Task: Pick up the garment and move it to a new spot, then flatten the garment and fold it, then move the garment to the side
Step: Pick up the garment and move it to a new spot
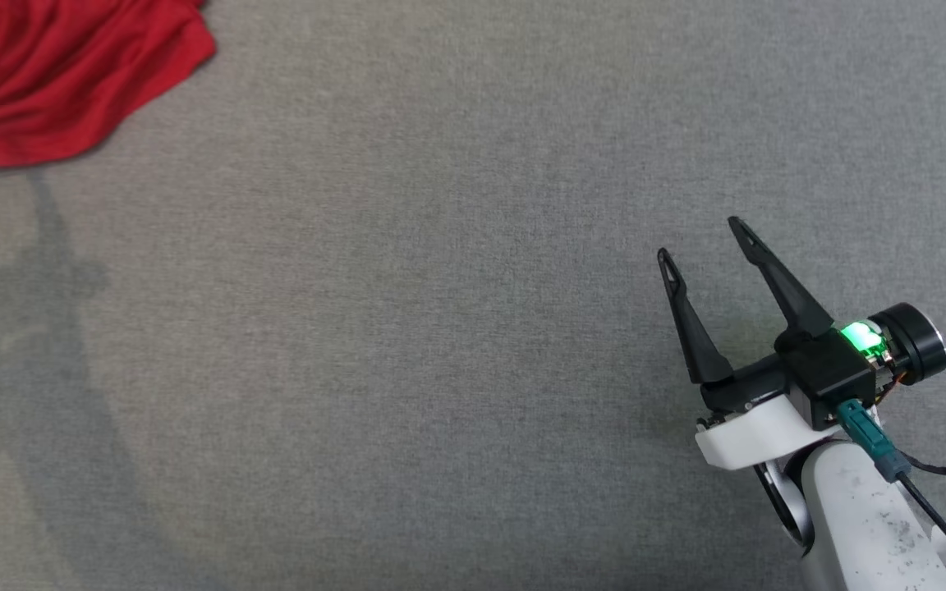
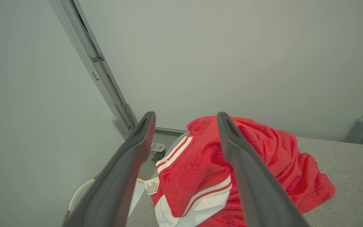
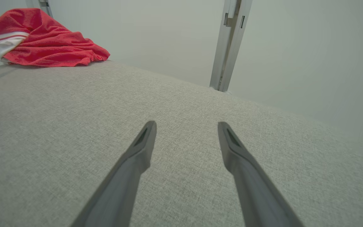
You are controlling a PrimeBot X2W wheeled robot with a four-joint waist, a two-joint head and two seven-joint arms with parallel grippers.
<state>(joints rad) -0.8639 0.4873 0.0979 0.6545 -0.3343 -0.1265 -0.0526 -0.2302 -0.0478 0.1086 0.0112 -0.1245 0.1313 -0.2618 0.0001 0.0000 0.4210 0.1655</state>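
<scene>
A crumpled red garment with white stripes lies bunched at the far left corner of the grey fabric table. In the left wrist view the garment sits just beyond my open left gripper, whose fingers hang apart above it with nothing between them. A white label shows on its left edge. My right gripper stands open over bare table at the lower right, far from the garment, which shows at the top left of the right wrist view past the right gripper.
Pale walls enclose the table. A grey metal post rises behind the garment and another post stands at the table's far edge. A shadow falls across the table's left side.
</scene>
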